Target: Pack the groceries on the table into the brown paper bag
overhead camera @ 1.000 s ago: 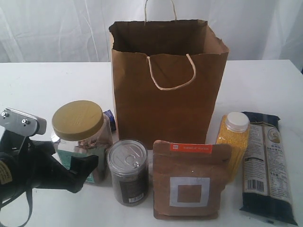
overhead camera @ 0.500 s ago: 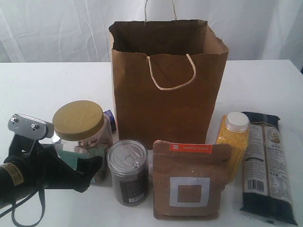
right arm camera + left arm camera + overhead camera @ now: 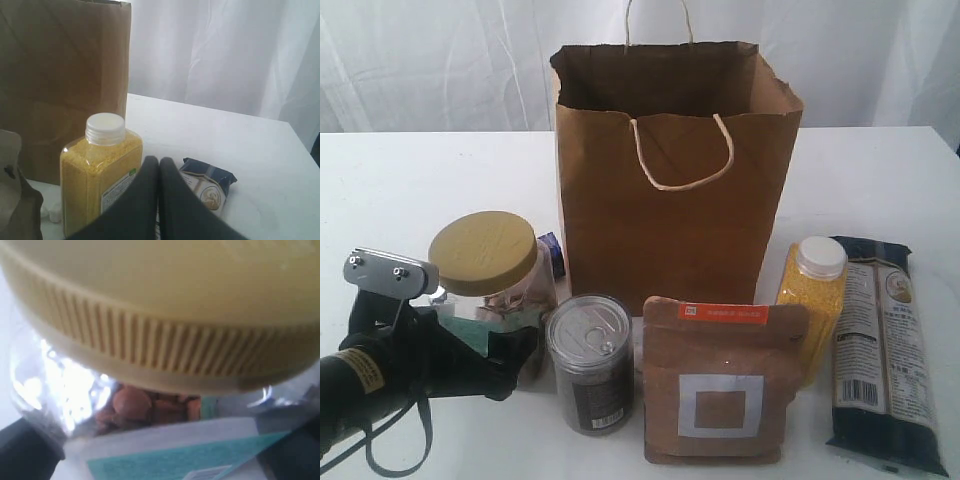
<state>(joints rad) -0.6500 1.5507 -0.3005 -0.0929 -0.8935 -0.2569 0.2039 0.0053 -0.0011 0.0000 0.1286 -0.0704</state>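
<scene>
Gold-lidded clear jar (image 3: 485,255) stands lid-up on the table (image 3: 410,180), just left of the brown paper bag (image 3: 670,200). The left gripper (image 3: 505,340) straddles its body from the side, jaws spread wide, perhaps not touching the glass. The right gripper (image 3: 158,195) is clenched and empty, well apart.

Gold-lidded jar (image 3: 483,252) — plain brown bag (image 3: 620,230)

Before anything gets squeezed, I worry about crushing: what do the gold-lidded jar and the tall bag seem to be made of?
Gold-lidded jar: clear body, probably plastic, going by its glinting, slightly rippled wall; ribbed matte gold lid, likely plastic too. Brown paper bag: matte kraft paper, creased, with twisted paper-cord handles.
</scene>
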